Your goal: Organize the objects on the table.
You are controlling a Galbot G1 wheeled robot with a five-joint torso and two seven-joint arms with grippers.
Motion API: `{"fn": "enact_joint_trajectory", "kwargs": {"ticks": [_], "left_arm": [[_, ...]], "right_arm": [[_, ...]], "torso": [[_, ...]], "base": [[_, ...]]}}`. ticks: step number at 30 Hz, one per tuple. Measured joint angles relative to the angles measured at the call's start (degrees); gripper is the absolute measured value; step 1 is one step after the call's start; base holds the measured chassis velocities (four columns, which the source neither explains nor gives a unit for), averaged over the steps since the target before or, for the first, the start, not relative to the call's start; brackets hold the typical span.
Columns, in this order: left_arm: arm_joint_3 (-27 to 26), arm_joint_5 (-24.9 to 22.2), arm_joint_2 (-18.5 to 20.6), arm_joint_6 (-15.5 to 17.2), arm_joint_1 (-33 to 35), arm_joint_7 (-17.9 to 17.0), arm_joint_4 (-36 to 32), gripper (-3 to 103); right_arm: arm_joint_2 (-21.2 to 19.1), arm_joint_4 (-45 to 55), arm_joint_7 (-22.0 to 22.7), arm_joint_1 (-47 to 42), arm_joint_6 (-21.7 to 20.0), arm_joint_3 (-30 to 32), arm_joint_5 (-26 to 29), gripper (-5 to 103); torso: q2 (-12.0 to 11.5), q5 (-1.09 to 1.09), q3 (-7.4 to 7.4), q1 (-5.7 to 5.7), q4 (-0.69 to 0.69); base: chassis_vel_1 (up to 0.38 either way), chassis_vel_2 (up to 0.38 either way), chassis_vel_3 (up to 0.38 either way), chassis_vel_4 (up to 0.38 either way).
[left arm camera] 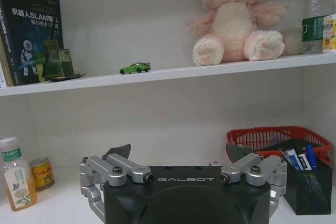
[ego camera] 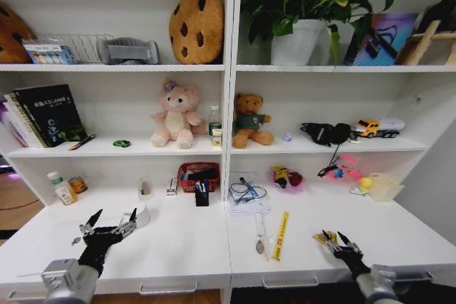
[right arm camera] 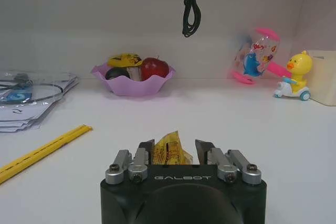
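The long white table (ego camera: pixel 178 247) carries small loose objects. My left gripper (ego camera: pixel 114 215) (left arm camera: pixel 178 150) hovers open over its left part, beside a white tape roll (ego camera: pixel 141 215). Low at the front right, my right gripper (ego camera: pixel 333 235) (right arm camera: pixel 173 145) is closing on a crumpled yellow snack packet (right arm camera: pixel 169 150). A tiny green toy car (left arm camera: pixel 135 68) (ego camera: pixel 122 143) sits on the shelf above. Blue and black pens (left arm camera: pixel 302 158) stand in a black holder (ego camera: pixel 201 194). A clear bottle with a green label (left arm camera: pixel 14 179) (ego camera: pixel 63 189) stands at the far left.
A yellow ruler (ego camera: pixel 282 235) (right arm camera: pixel 42 150) and a spoon (ego camera: pixel 260 236) lie mid-table by some papers (ego camera: pixel 248 201). A red basket (ego camera: pixel 198 174), a purple bowl (right arm camera: pixel 132 82) and toys (right arm camera: pixel 291 77) line the back. Shelves overhang the rear of the table.
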Motion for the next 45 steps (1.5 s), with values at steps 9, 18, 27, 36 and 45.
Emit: {"fn": "enact_joint_trajectory", "kwargs": {"ticks": [9,18,27,36,45], "left_arm": [[0.0,0.0,0.0,0.0,0.0,0.0,0.0,100],[0.0,0.0,0.0,0.0,0.0,0.0,0.0,100],[0.01,0.0,0.0,0.0,0.0,-0.01,0.0,100],[0.01,0.0,0.0,0.0,0.0,-0.01,0.0,100],[0.01,0.0,0.0,0.0,0.0,-0.01,0.0,100]], "right_arm": [[0.38,-0.08,-0.31,-0.02,0.18,0.23,-0.57,14],[-1.74,1.49,-0.45,3.82,-1.49,4.28,3.16,0],[-8.21,-5.45,0.93,27.21,-10.68,-1.31,9.08,0],[-7.24,-18.62,0.04,43.54,-11.06,-14.18,7.2,0],[-4.18,-24.67,-0.08,49.05,-9.86,-20.93,5.26,0]], "torso": [[0.0,0.0,0.0,0.0,0.0],[0.0,-0.01,0.0,0.0,-0.02],[-0.01,-0.01,0.01,0.0,0.0],[-0.01,0.01,0.01,0.01,0.01],[-0.01,0.0,0.0,0.0,0.0]], "base": [[0.0,0.0,0.0,0.0],[0.0,0.0,0.0,0.0],[0.0,0.0,0.0,0.0],[0.0,0.0,0.0,0.0],[0.0,0.0,0.0,0.0]]}}
